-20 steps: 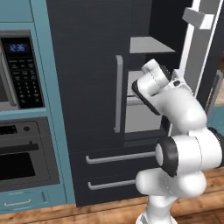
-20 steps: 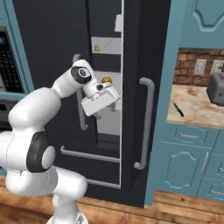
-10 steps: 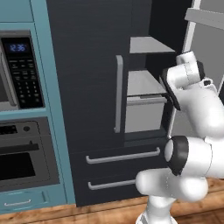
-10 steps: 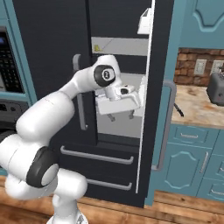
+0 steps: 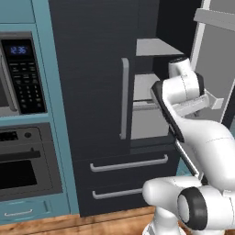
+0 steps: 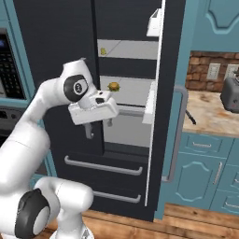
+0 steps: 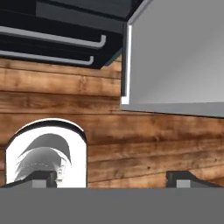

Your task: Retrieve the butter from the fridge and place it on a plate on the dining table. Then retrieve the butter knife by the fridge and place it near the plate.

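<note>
Gripper (image 6: 99,132) sits at the centre-left of the right base view, its fingers (image 6: 87,132) pointing down and spread wide apart, holding nothing and touching nothing; in the hand view the two dark tips (image 7: 43,179) stand far apart at the bottom edge, over a wooden floor (image 7: 144,144).

Largest in the scene is the fridge (image 6: 56,51), a charcoal-black body that takes up the middle of both base views. Its right door (image 6: 161,116) hangs open, seen edge-on in the centre-right of the right base view, with a long grey bar handle (image 6: 176,135) on its outer face. The left door (image 5: 92,78) is shut, its vertical handle (image 5: 124,98) in the middle of the left base view. Two drawers with horizontal handles (image 5: 129,164) lie below.

Inside the open compartment are pale shelves. On the upper shelf (image 6: 133,49) lies the butter (image 6: 103,51), a small yellow piece near the shelf's left end. On the shelf below sits a round brown-and-yellow burger-like item (image 6: 113,86), just above and right of the gripper.

At the right edge of the right base view, a marbled counter (image 6: 210,116) over teal cabinets carries the butter knife (image 6: 189,116), slim and dark, near its left edge, and a grey toaster (image 6: 231,93) further right.
</note>
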{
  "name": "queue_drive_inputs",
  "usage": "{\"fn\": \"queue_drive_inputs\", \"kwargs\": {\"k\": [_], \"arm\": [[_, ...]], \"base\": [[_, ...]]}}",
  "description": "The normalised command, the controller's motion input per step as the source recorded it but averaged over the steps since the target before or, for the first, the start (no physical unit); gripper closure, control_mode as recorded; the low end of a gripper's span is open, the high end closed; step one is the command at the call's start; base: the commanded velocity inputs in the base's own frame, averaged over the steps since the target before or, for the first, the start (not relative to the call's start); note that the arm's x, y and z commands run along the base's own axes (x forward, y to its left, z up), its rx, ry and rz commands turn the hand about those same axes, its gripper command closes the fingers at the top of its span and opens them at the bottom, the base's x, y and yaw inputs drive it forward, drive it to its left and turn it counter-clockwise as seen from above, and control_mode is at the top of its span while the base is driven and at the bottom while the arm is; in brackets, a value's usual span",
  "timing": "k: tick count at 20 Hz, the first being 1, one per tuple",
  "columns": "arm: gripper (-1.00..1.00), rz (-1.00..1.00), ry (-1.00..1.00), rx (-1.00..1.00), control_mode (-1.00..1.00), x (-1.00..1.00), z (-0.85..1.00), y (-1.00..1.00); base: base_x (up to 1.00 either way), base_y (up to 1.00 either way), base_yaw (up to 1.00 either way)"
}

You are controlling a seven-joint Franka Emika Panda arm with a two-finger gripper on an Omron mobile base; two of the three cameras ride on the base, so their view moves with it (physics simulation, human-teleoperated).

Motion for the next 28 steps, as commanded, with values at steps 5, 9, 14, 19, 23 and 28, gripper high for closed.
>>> {"fn": "queue_drive_inputs", "kwargs": {"k": [5, 9, 14, 19, 23, 28], "arm": [[-1.0, 0.2, -0.14, 0.05, -1.0, 0.07, 0.14, 1.0], [-1.0, 0.14, -0.15, 0.19, -1.0, 0.27, 0.13, 1.0], [-1.0, 0.09, -0.12, 0.2, -1.0, 0.73, 0.15, 0.87], [-1.0, 0.0, -0.25, 0.14, -1.0, 0.75, -0.13, 0.02], [-1.0, 0.0, -0.31, 0.03, -1.0, 0.68, -0.24, 0.04], [-1.0, -0.08, -0.03, 0.03, -1.0, 0.56, -0.07, -0.05]], "base": [[0.0, 0.0, 0.0], [0.0, 0.0, 0.0], [0.0, 0.0, 0.0], [0.0, 0.0, 0.0], [0.0, 0.0, 0.0], [0.0, 0.0, 0.0]]}}
